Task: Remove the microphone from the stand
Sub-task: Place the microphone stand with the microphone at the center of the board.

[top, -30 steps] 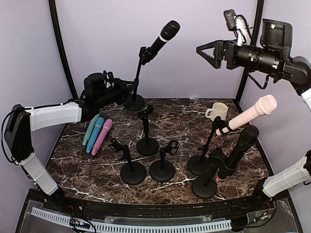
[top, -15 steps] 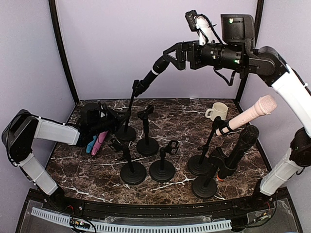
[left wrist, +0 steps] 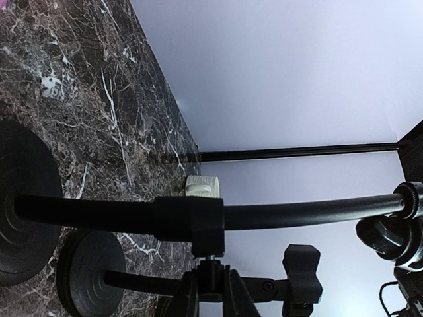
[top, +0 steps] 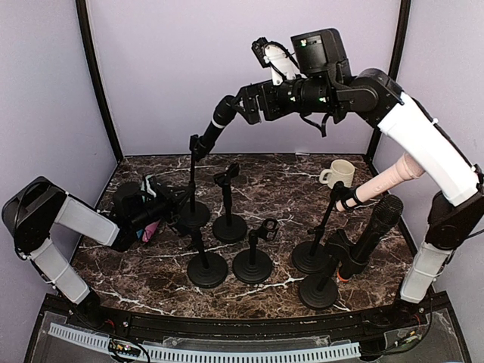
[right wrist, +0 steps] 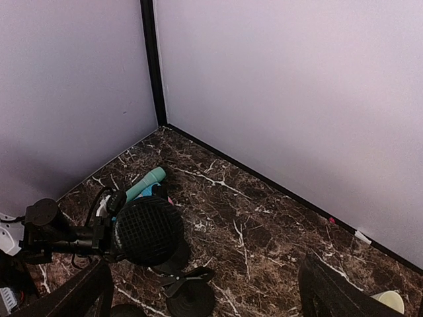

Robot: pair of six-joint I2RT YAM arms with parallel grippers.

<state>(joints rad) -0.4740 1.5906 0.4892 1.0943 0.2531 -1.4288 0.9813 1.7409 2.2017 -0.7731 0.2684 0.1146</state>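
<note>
The black microphone [top: 219, 121] with a pale ring sits tilted in the clip of the tall black stand [top: 190, 178] at the back left. High up, my right gripper [top: 240, 106] is open around the microphone's head. In the right wrist view the mesh head [right wrist: 149, 230] lies between the fingers of the right gripper [right wrist: 205, 271], close to the left one. Low down, my left gripper [top: 175, 206] is shut on the stand. In the left wrist view the left gripper [left wrist: 210, 277] pinches a small stud under the collar of the stand's pole [left wrist: 99, 214].
Three empty stands [top: 227, 227] [top: 206, 268] [top: 252, 265] stand mid-table. At the right, a pale pink microphone [top: 386, 178] and another black one [top: 378, 227] sit in stands. A cream mug [top: 340, 172] is at the back right. Coloured microphones [right wrist: 145, 183] lie by the left gripper.
My right arm has swung left and brought its open jaws over the microphone's head. The left gripper has drawn the stand forward and left, and the microphone went with it.
</note>
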